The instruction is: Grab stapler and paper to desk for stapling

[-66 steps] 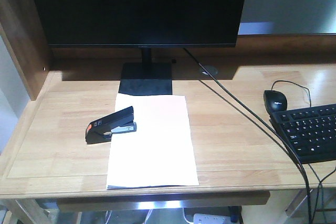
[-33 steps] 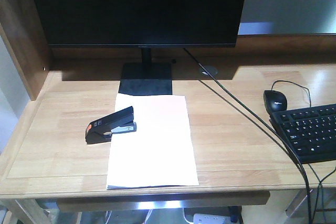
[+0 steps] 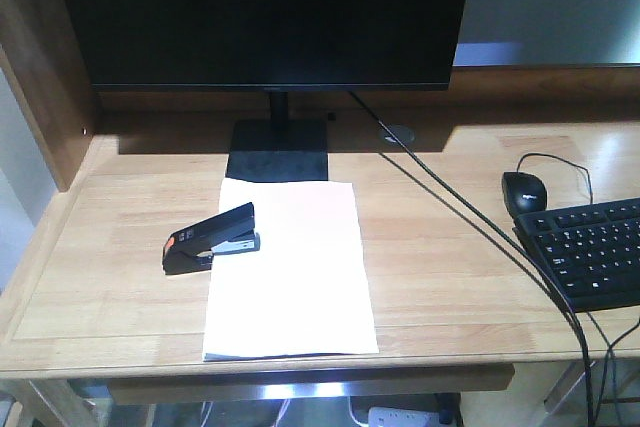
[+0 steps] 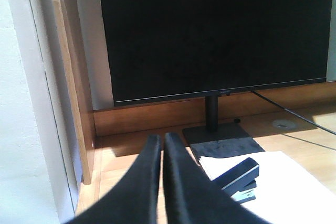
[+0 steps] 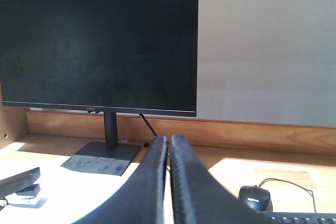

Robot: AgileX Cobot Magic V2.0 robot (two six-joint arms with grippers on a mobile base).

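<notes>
**Nothing shifts on the desk; both grippers closed and empty**

Nothing has moved since the earlier frames: in the front view the stapler, the sheet and everything around them lie exactly where they lay a second ago.

The paper (image 3: 290, 267) lies flat on the desk (image 3: 450, 247), its far edge touching the base of the monitor (image 3: 265, 12) and its near edge close to the desk's front edge. The stapler (image 3: 212, 238) rests across the paper's left edge, silver front over the sheet and orange-patched rear on bare wood, angled so the front points up and to the right.

To the right, well apart from the paper, a black mouse (image 3: 524, 192) sits just behind a black keyboard (image 3: 588, 250). A dark cable (image 3: 450, 202) runs diagonally from behind the monitor towards the desk's front right corner.

The left gripper (image 4: 160, 153) has its two dark fingers pressed nearly together, with only a thin slit between them and nothing held; the stapler (image 4: 239, 178) and paper (image 4: 283, 182) lie beyond it to the right. The right gripper (image 5: 168, 150) is likewise closed to a narrow slit and grasps nothing, with the monitor stand ahead and the mouse (image 5: 254, 198) down to its right.
</notes>
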